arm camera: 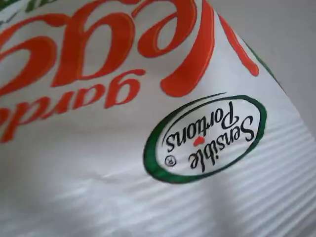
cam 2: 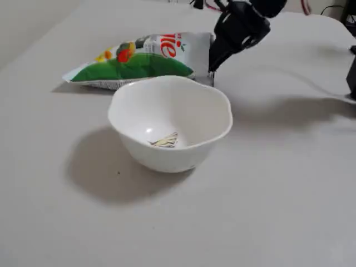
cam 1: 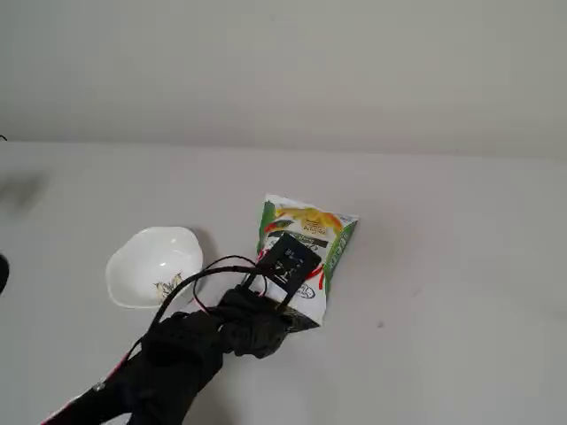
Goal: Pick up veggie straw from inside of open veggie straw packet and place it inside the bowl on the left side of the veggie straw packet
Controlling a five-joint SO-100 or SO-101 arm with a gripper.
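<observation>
At the near end of the veggie straw packet [cam 1: 306, 252] in a fixed view, the black arm's hand [cam 2: 212, 67] sits low over the bag's mouth, so the reach into the packet looks like the step in hand. Whether the hand is wide, narrow or holding anything cannot be told: the arm's own bulk covers it, and the wrist view shows only the packet's printed face, close up. No veggie straw shows anywhere; presumably it lies inside the bag. The bowl [cam 2: 183, 153] stands just beside the packet on the worktop [cam 2: 278, 194], empty except for its painted sprig. Next, I judge, the fingers must find the foil opening and close on one straw without crushing it.
</observation>
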